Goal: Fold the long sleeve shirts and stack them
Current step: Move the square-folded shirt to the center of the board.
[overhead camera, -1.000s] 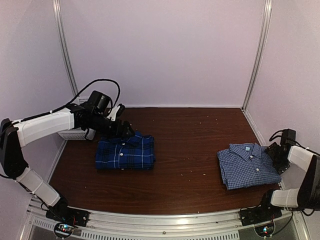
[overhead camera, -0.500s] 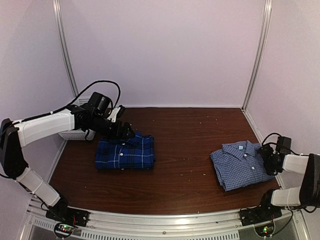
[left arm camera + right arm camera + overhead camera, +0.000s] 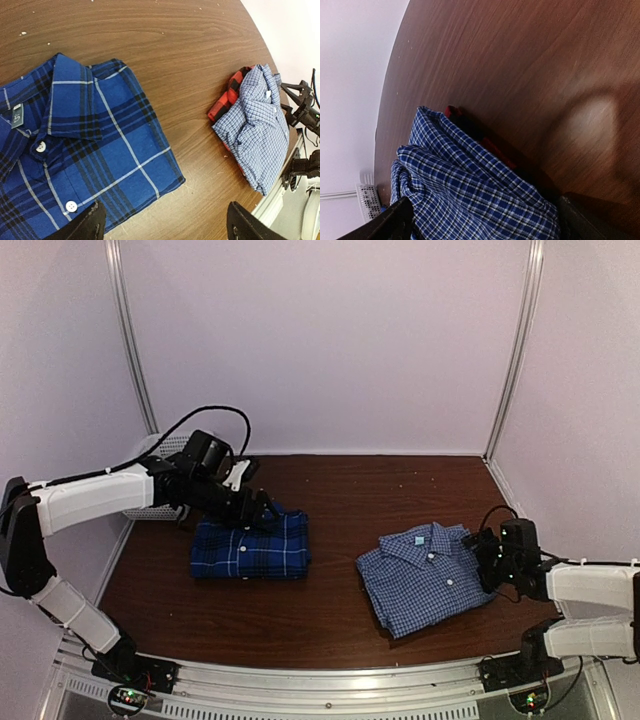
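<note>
At 4 o'clock, right gripper [image 3: 488, 558], jaws wide apart, at the edge of the pale check shirt [image 3: 422, 575]. Looks like stacking time: next, slide it toward 9 o'clock onto the dark plaid shirt [image 3: 250, 546]. Open table [image 3: 350, 490] between. At 10 o'clock, left gripper [image 3: 262, 512] above that shirt, jaws apart, holding nothing.

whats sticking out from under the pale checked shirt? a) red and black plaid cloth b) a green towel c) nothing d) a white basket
a: the left wrist view shows red and black plaid cloth peeking out along the edge beneath the pale checked shirt.
</note>
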You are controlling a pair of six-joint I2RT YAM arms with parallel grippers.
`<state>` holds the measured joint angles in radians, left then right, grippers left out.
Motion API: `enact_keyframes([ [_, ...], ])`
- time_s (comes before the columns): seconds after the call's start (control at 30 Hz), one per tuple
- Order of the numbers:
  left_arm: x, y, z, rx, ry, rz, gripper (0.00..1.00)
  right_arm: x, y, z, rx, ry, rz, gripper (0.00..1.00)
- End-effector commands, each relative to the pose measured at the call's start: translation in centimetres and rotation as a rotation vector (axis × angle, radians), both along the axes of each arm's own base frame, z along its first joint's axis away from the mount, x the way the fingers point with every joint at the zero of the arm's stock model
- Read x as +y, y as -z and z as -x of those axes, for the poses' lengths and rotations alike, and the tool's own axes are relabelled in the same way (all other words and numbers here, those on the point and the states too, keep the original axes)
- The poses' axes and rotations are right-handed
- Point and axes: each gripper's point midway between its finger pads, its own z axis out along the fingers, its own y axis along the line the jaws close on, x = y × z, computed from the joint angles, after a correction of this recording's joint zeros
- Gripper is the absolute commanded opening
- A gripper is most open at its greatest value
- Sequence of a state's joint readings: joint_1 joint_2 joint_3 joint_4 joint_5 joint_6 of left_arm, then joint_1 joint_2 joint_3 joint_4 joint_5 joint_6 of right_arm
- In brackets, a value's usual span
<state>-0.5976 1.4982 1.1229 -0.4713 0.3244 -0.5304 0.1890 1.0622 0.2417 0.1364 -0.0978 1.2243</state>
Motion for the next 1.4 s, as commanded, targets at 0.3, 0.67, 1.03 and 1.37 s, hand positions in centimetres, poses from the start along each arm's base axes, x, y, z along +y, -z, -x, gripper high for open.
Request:
enact_keyframes([
  [0.3,-10.4,4.0,9.9,0.059,0.339,0.01,0.85,10.7,3.6,6.7,0.168,-0.166,-0.115,1.0],
  [0.67,-10.8,4.4,9.9,0.038,0.275,-0.042,0.85,7.5,-3.1,4.3,0.066,-0.324,0.396,1.0],
  [1.03,-9.7,2.7,7.0,-0.021,0.161,-0.068,0.86,15.2,-6.8,10.3,-0.016,-0.824,0.447,1.0],
  [1.37,-6.4,1.5,4.6,-0.025,0.05,-0.051,0.86,20.9,-3.6,23.4,0.186,-1.177,0.411,1.0],
])
